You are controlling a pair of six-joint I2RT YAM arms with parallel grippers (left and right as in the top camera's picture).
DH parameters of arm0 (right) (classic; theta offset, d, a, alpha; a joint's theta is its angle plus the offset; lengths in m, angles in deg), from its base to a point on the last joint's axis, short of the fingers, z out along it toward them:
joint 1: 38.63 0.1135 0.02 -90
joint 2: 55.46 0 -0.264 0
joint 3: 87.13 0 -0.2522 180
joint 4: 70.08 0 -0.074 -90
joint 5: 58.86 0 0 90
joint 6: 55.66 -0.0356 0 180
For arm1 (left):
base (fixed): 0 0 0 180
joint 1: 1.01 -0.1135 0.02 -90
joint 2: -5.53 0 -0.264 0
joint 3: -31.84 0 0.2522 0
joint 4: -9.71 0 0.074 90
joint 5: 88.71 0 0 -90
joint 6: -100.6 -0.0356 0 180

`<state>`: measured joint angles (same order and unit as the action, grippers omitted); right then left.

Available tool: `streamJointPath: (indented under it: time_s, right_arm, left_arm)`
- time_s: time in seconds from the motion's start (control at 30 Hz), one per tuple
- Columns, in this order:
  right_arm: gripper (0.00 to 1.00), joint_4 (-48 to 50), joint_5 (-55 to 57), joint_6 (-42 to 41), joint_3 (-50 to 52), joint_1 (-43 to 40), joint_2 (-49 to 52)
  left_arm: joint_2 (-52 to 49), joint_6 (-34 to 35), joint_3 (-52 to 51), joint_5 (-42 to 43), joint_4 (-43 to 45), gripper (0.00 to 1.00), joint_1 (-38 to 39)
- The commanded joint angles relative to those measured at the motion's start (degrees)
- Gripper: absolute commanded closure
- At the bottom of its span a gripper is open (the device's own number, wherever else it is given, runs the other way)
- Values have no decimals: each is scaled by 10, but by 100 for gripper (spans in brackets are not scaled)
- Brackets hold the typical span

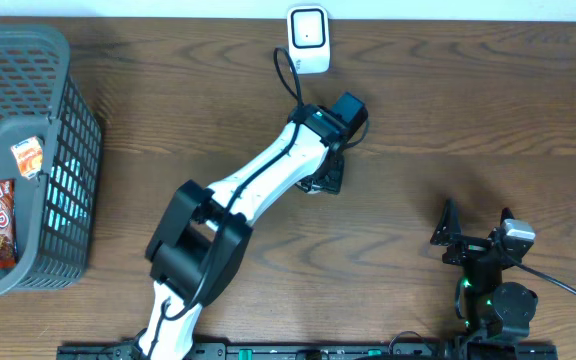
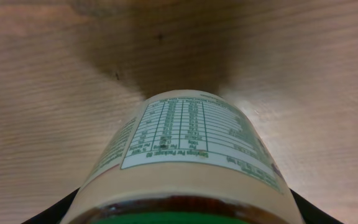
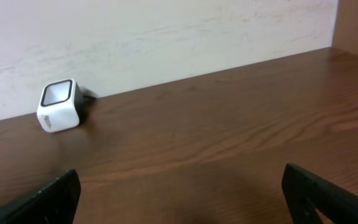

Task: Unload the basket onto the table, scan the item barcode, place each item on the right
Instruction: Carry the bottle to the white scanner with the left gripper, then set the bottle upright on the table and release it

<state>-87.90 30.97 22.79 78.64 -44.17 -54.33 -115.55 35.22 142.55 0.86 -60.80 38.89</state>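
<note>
Jar (image 2: pixel 188 149), printed label toward the wrist camera, clamped in the left gripper (image 1: pixel 326 182) above the table (image 1: pixel 448 120) near the white scanner (image 1: pixel 308 38); right gripper (image 1: pixel 476 228) gaping, empty, well apart.

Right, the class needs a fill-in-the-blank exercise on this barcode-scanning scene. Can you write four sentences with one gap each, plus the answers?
1. The left gripper holds a labelled jar whose lid is ____.
2. The scanner by the wall has a ____ housing.
3. The right gripper has its jaws ____, with nothing between them.
4. The snack packets lie inside the grey ____.

Missing words: green; white; open; basket.
</note>
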Motion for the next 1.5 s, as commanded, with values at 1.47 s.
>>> streamJointPath:
  time_s: [1.47]
  right_arm:
    - [1, -2, 7, -4, 2, 4, 0]
  left_arm:
    - [317, 77, 293, 0, -255, 2, -586]
